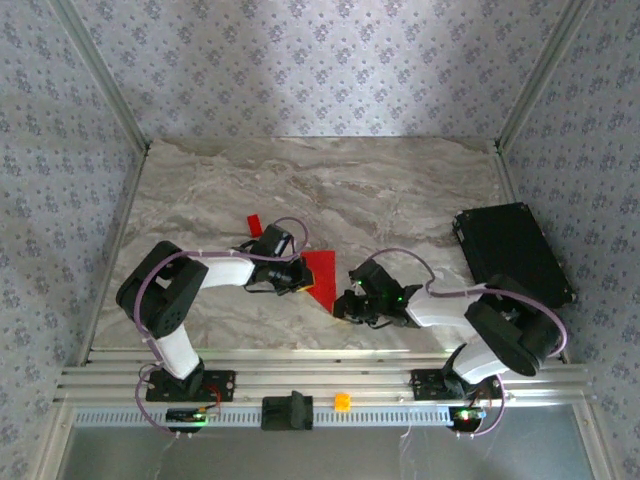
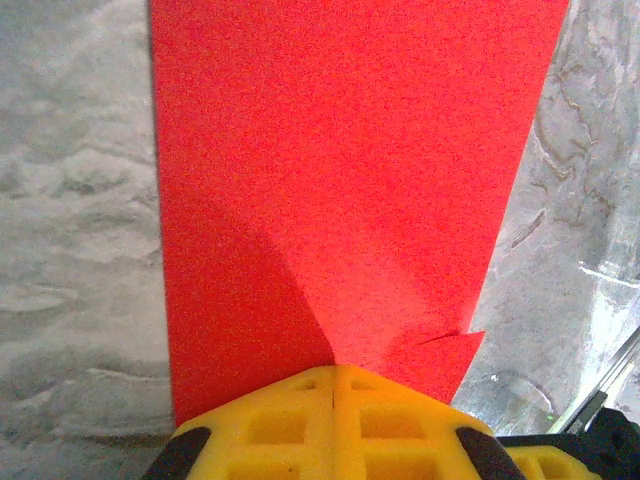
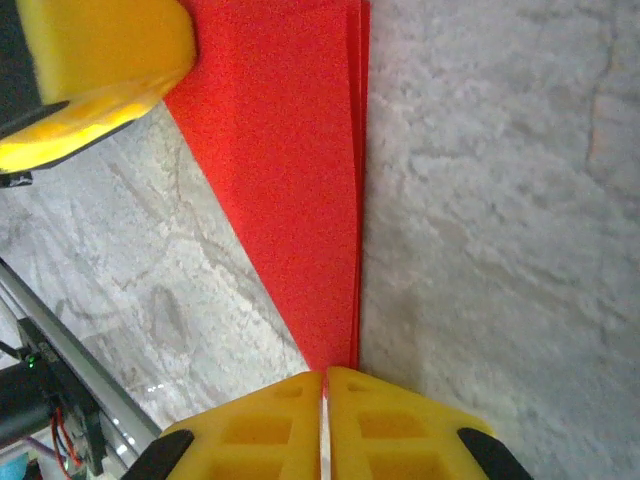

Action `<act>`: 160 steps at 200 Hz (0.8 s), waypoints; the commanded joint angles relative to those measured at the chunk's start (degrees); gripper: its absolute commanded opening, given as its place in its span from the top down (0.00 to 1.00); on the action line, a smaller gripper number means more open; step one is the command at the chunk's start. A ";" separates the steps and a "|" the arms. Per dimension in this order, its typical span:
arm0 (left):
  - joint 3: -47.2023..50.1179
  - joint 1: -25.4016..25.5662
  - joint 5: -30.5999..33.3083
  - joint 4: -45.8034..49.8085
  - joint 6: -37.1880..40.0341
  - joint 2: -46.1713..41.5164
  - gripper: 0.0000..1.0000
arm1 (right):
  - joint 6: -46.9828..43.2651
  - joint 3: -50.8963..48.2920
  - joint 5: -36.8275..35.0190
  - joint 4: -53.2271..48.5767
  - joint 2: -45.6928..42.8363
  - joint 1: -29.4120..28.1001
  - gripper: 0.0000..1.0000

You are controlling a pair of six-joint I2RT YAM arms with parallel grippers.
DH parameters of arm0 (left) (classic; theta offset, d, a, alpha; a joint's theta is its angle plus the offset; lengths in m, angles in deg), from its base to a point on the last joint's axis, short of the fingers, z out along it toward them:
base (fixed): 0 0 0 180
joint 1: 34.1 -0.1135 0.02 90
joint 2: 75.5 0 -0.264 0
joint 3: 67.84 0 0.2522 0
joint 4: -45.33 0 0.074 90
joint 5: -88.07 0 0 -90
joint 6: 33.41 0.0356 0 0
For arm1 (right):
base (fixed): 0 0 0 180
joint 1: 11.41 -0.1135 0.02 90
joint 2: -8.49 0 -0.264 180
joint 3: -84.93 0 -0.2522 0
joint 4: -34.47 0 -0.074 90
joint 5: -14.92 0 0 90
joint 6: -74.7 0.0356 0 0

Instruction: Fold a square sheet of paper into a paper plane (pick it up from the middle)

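Note:
The square sheet of paper (image 1: 322,275) is bright red and folded into a pointed wedge, lying flat on the marble table (image 1: 330,180) between the two arms. My left gripper (image 1: 298,272) is shut on the wedge's wide end; in the left wrist view its yellow jaws (image 2: 335,370) meet on the paper (image 2: 340,180), where a crease and a small torn notch show. My right gripper (image 1: 343,306) sits at the narrow tip. In the right wrist view the paper (image 3: 290,180) runs up to my right gripper (image 3: 324,376), whose jaws stand a thin slit apart with the tip at the slit.
A tiny red block (image 1: 253,225) lies just behind the left gripper. A black case (image 1: 512,255) sits at the right side of the table. The left gripper's yellow finger (image 3: 100,60) shows at the top left of the right wrist view. A metal rail (image 1: 320,385) runs along the near edge.

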 commanded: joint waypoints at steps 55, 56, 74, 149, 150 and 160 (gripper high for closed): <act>0.21 -0.50 4.38 5.34 1.74 2.86 0.99 | -0.20 8.39 1.36 0.08 8.74 -0.21 0.86; 0.21 -0.45 4.37 5.34 1.72 2.86 0.99 | -0.21 8.39 1.40 0.11 8.95 -0.20 0.86; 0.22 -0.53 4.37 5.39 1.87 3.25 0.99 | -0.31 6.64 1.79 0.38 9.44 -0.15 0.85; 0.13 -0.56 4.11 5.08 2.09 4.22 0.99 | -0.19 -5.49 1.70 -0.98 -1.39 -0.27 0.86; 0.13 -0.58 4.11 5.08 2.12 4.20 0.99 | -0.25 -5.49 1.70 -1.16 -1.52 -0.23 0.86; 0.22 -0.55 4.09 5.14 2.06 4.18 0.99 | -0.93 -4.71 1.51 -3.09 -3.15 -0.23 0.86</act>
